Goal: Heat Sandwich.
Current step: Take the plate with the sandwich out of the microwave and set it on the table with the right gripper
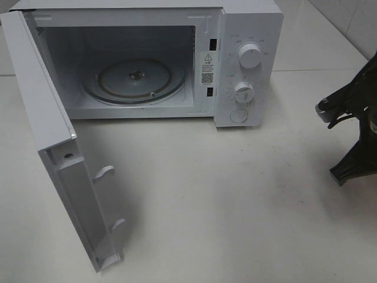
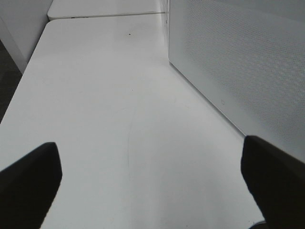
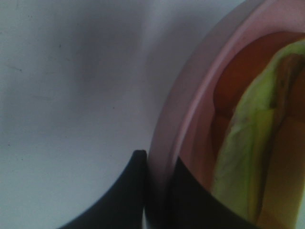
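Right hand (image 3: 157,191) pinching plate (image 3: 178,124) rim; sandwich (image 3: 248,143) cropped, blurred.

White box-shaped microwave oven (image 1: 247,35) stands at the rear of the white table (image 1: 235,206). Its hinged white door (image 1: 65,177) projects forward at the oven's left. Round glass turntable (image 1: 135,79) lies inside the oven cavity.

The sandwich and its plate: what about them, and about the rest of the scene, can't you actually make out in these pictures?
- Sandwich: right wrist view only, blurred and cut off by the frame edge; layers unclear.
- Pink plate: only a rim arc shows, pinched by the right tool.
- Overhead view: plate out of frame; right arm cropped.
- Microwave dial markings: too small.
- Left tool: only open fingertips visible.
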You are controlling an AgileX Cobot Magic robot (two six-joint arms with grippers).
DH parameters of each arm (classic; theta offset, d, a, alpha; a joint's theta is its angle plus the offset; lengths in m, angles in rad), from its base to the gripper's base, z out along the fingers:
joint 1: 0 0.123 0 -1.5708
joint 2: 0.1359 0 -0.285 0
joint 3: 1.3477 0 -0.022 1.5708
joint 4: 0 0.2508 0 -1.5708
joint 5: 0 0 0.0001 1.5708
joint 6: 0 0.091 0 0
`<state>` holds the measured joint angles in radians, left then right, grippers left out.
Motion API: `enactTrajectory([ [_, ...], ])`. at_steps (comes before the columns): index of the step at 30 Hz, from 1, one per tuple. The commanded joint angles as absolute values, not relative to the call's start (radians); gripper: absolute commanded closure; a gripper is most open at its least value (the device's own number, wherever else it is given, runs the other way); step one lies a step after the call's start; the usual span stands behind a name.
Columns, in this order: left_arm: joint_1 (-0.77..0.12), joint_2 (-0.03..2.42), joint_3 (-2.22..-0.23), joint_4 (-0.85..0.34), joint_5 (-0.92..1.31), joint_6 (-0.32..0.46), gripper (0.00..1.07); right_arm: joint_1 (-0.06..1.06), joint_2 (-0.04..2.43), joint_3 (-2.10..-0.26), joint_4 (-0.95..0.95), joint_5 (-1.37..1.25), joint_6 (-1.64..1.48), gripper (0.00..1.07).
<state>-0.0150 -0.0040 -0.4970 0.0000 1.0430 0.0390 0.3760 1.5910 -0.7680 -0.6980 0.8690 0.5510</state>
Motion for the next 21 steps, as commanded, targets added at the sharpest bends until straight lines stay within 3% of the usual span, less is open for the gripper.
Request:
enactTrajectory([
  [1,-0.012,-0.025,-0.495,0.0,1.034,0.036,0.1,0.37,1.625,-0.774,-0.738,0.892,0.612,1.02],
  [21,-0.012,-0.025,-0.495,0.0,1.034,0.036,0.1,0.37,1.8,-0.774,-0.853,0.814,0.814,1.01],
])
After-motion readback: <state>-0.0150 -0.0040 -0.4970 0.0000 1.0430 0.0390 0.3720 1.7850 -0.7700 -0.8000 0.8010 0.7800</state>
